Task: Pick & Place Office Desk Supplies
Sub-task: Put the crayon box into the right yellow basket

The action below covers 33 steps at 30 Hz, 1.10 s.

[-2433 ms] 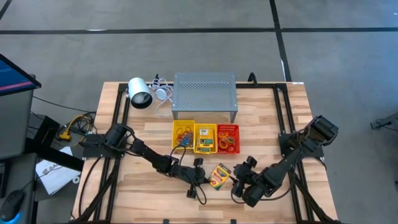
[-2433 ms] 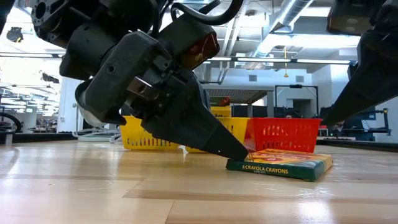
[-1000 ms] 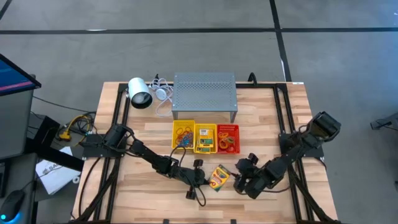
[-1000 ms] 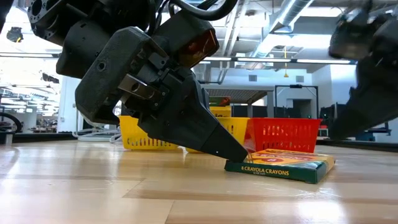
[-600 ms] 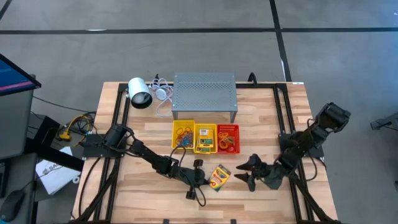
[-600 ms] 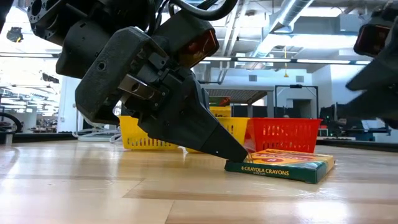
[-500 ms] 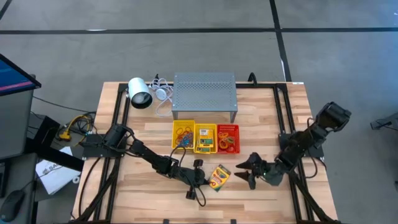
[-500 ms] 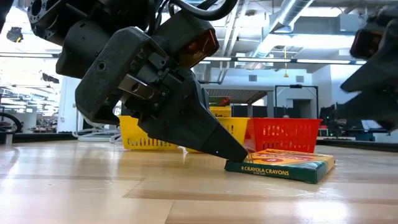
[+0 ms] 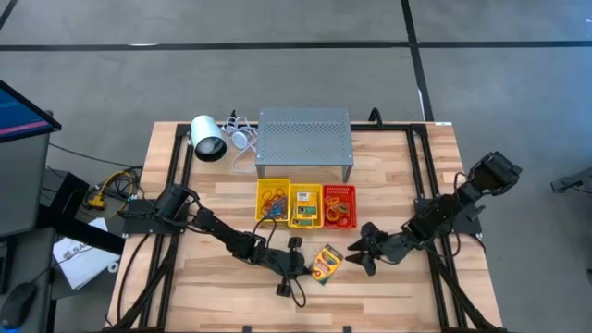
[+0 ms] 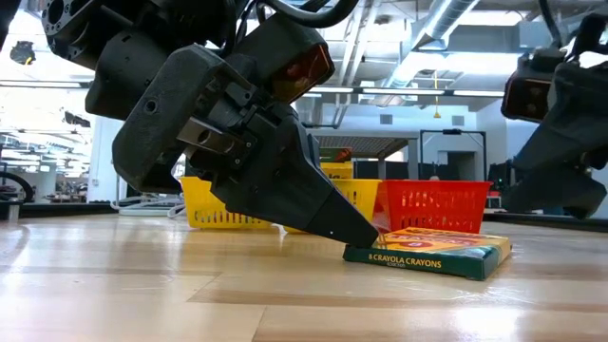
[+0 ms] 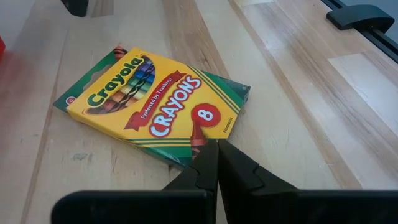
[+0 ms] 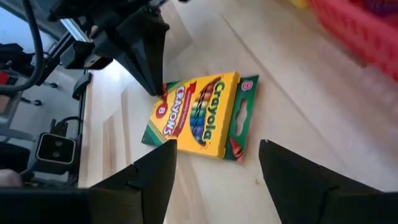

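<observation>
A wooden surface (image 9: pixel 222 199) seen from above; in the middle of the frame three small baskets stand in a row, touching side by side, just below a grey perforated metal stand (image 9: pixel 304 139). The left yellow basket (image 9: pixel 272 203) holds reddish-brown rubber bands and small coloured rings; the middle yellow basket (image 9: pixel 305 205) holds a yellow-and-green crayon box; the red basket (image 9: pixel 339 206) on the right holds orange and purple rings. A white cylindrical lamp (image 9: pixel 207 138) lies at the upper left of the surface.

Below the baskets, a Crayola crayon box (image 9: pixel 326 263) lies flat on the wood, outside every basket. The left gripper (image 11: pixel 216 157) reaches in from the left of the frame, its jaws closed together with nothing between them, tips touching the edge of the box near the number 8; the level view shows the same tip against the box's end. The right gripper (image 9: pixel 362 252) sits just right of the box, not touching it, its jaws about half open and pointed at the box.
</observation>
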### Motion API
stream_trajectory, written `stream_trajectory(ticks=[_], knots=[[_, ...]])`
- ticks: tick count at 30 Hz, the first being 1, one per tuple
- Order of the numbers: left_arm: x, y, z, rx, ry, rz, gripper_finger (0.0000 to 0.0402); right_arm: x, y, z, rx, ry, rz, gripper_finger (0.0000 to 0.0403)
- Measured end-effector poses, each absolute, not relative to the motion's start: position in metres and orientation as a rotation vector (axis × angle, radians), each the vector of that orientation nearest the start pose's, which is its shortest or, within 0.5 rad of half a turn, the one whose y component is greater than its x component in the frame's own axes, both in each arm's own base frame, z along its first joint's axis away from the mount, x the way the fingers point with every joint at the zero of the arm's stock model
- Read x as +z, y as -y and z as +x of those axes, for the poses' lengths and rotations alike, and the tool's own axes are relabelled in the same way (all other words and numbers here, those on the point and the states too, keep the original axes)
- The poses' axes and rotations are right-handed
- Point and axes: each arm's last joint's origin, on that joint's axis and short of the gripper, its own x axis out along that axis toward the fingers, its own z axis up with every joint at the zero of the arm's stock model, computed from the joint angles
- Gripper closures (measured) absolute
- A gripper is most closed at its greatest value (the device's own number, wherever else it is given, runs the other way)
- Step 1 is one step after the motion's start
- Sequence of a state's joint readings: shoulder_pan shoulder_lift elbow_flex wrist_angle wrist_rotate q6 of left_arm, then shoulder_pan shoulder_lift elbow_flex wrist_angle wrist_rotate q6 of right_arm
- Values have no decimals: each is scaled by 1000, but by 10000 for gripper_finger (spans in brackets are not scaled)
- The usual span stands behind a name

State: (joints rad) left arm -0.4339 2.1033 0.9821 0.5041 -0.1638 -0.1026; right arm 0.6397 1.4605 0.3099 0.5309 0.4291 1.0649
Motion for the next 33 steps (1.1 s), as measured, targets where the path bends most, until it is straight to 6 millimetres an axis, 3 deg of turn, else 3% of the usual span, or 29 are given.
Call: stream_trajectory(ticks=[9, 14, 33], knots=[[81, 161, 359, -230, -603, 84, 402, 94, -116, 194, -92, -680, 797, 214], [81, 161, 359, -231, -603, 84, 402, 91, -120, 202, -48, -621, 801, 228], [81, 161, 359, -230, -603, 84, 402, 86, -115, 208, -22, -667, 826, 233]])
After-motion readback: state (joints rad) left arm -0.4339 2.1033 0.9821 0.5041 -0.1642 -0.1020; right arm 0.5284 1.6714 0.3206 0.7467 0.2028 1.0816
